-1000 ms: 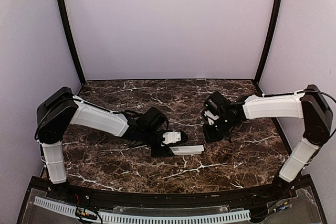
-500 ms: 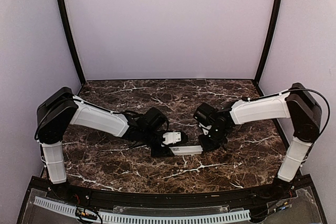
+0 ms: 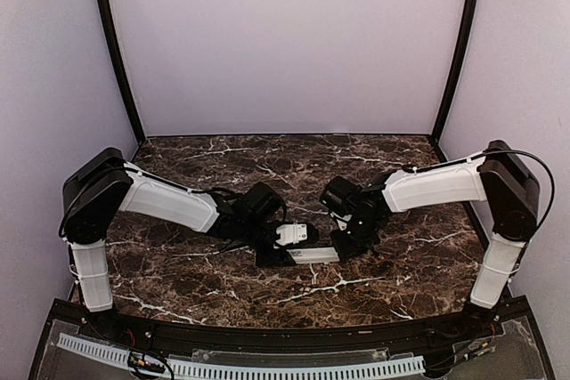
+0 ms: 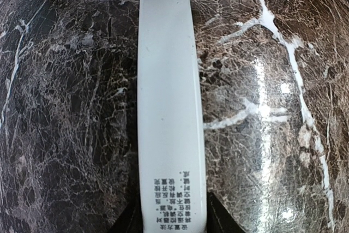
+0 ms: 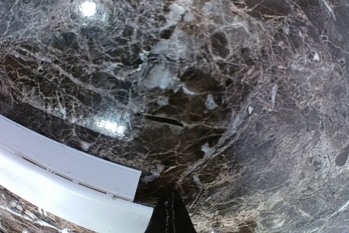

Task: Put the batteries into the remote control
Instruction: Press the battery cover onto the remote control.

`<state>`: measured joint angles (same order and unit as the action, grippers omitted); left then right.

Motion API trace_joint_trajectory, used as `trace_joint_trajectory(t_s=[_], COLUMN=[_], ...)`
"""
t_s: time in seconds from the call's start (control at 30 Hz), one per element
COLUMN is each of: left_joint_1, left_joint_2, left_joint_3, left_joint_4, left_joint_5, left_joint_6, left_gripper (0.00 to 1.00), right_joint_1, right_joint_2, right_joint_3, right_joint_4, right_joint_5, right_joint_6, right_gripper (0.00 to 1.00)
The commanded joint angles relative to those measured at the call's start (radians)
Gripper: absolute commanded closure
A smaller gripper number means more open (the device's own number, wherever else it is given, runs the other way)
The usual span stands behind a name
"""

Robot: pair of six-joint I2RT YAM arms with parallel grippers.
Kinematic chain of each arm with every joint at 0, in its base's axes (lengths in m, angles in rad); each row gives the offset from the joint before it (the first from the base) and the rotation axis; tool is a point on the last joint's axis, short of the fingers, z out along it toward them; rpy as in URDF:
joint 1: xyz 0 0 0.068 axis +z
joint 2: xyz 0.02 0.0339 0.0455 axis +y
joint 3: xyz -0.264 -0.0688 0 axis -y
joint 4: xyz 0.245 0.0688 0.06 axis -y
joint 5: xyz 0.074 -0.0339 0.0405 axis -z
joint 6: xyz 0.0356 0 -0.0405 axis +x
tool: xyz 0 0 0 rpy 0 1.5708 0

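Note:
The remote control is a slim white bar lying flat on the marble table, its printed-text face up in the left wrist view. My left gripper is part open around the remote's near end, a dark finger pressed to each long side. My right gripper is shut with nothing in it, its tip just off the remote's right end. The batteries are out of view.
The dark marble table has a black rail along its near edge. Pale walls and two black posts enclose the back and sides.
My right arm has swung left and lowered its shut gripper to the remote's right end. The left arm has stayed on the remote.

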<state>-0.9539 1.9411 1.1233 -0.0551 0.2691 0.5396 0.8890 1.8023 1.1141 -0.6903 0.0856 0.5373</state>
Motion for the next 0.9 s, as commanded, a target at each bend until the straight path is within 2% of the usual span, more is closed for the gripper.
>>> trace_joint_trajectory(t_s=[0.0,0.63,0.77,0.87], left_joint_1=[-0.008,-0.008,-0.008,-0.008], left_joint_2=[0.003,0.007,0.000,-0.033], left_joint_3=[0.006,0.004,0.013,0.006], left_joint_4=[-0.025,-0.023,-0.042,-0.034], left_joint_5=[-0.004,0.008,0.007,0.007], left_joint_6=[0.013,0.013,0.010,0.003], left_gripper=[0.63,0.66,0.60,0.51], right_joint_1=[0.016,0.034,0.034,0.033], right_joint_2=[0.022,0.043,0.048,0.047], right_joint_3=[0.024,0.063,0.056,0.048], right_joint_4=[-0.008,0.018,-0.006,-0.018], right_joint_5=[0.005,-0.005,0.032,0.056], right_joint_6=[0.010,0.001,0.003,-0.003], right_gripper=[1.00,1.00,1.00,1.00])
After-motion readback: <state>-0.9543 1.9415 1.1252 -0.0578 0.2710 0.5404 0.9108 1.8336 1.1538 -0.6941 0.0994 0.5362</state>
